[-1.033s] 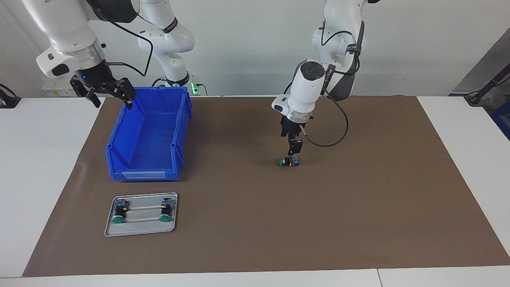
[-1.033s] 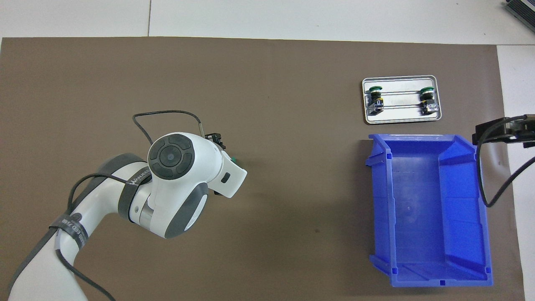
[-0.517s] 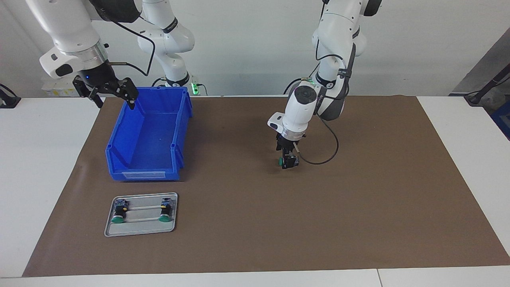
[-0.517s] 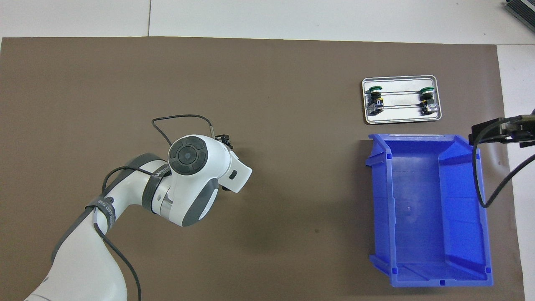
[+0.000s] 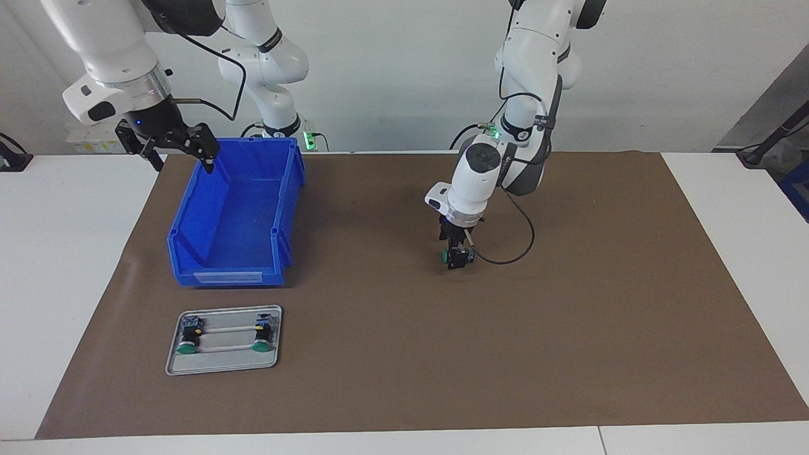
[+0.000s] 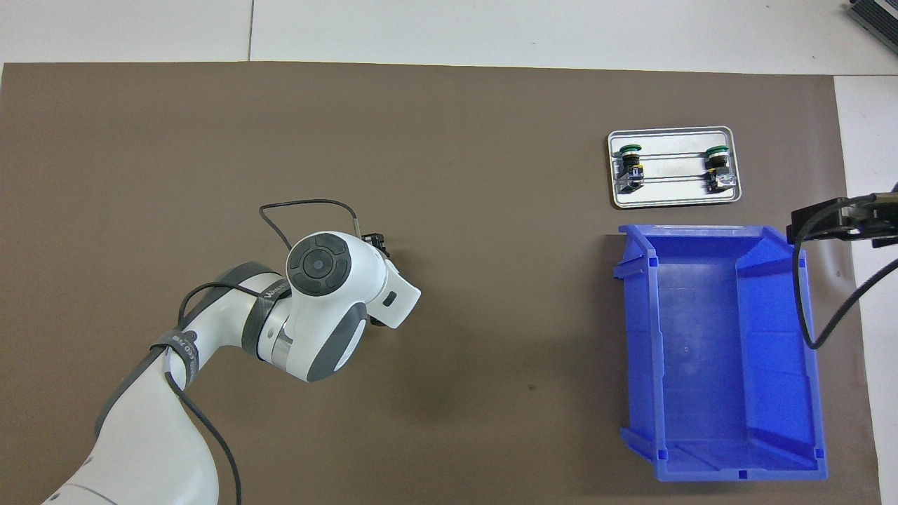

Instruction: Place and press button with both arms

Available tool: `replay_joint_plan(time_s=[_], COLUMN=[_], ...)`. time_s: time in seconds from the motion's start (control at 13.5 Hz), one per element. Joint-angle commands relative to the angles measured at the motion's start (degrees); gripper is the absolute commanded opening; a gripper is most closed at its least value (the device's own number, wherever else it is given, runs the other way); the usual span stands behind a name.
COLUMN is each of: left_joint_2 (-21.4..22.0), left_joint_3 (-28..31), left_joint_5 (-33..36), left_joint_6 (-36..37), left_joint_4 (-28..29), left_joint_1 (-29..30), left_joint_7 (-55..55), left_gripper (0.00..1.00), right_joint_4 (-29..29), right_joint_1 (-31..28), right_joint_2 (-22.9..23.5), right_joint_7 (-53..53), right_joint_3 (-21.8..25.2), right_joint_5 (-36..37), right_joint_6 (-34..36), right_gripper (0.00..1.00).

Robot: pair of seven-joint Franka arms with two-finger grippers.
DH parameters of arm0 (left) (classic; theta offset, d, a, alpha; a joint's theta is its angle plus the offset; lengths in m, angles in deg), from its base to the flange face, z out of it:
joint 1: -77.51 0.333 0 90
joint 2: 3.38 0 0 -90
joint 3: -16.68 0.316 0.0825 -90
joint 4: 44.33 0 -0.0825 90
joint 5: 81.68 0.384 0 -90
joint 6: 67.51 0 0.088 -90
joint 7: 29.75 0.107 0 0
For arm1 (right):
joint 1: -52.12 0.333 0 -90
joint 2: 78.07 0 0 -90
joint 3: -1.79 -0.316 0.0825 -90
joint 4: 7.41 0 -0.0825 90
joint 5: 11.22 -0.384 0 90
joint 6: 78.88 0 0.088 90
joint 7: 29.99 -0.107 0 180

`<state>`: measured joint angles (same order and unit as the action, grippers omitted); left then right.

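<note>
Item 1: button (image 5: 454, 256), green cap, black body w/ blue and yellow bits. Lies on its side on brown mat (image 5: 569, 328), centre of facing frame; hidden under the wrist in overhead frame.

Item 2: left claw (image 5: 456, 251), down at the mat, fingers either side of the button's body, spread wide, not pinching it yet as far as can be seen. Left arm (image 6: 309, 308) fills lower left of overhead frame.

Item 3: right claw (image 5: 179, 146), upper left of facing frame, raised over the corner of the blue bin (image 5: 234, 215); fingers spread, holding nothing. At right edge of overhead frame. Arm waits.

Item 4: blue bin, open top, on the mat, left of centre in facing frame.

Item 5: metal tray (image 5: 224, 363), lower left of facing frame, just below the bin. Holds two more buttons (image 5: 189, 335) (image 5: 262, 333), one at each end, caps toward frame bottom.

Item 6: desk (image 5: 57, 265), white, carries the mat.
</note>
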<state>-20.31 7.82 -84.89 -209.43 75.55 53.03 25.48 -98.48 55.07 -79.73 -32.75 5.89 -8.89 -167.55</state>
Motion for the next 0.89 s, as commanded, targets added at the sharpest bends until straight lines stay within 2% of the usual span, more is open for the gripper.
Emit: replay_joint_plan(time_s=[0.0,0.15,0.44,0.66,0.81], left_joint_2=[1.3,1.3,1.1,1.0,0.9], left_joint_3=[1.0,1.0,1.0,1.0,1.0], left_joint_5=[-0.6,-0.6,-0.6,-0.5,-0.5], left_joint_6=[-1.3,-1.5,-2.2,-2.7,-2.8], left_joint_4=[2.0,2.0,1.9,1.7,1.4], left_joint_1=[-0.8,-0.9,-0.9,-0.9,-0.6], left_joint_7=[1.8,1.8,1.9,2.1,3.2], left_gripper=[0.99,0.97,0.83,0.69,0.53], right_joint_4=[-0.9,-0.9,-0.6,0.5,0.6], right_joint_1=[-0.3,-1.0,-0.5,-0.7,-0.8], right_joint_2=[-1.0,-1.0,-0.8,-0.3,-0.3], right_joint_7=[0.7,1.0,1.2,1.4,1.4], right_joint_3=[-0.2,-0.2,-0.3,-0.5,-0.4], right_joint_5=[-0.1,-0.1,-0.1,-0.3,-0.3], right_joint_6=[0.0,0.1,-0.4,0.2,0.4], right_gripper=[1.0,1.0,1.0,1.0,1.0])
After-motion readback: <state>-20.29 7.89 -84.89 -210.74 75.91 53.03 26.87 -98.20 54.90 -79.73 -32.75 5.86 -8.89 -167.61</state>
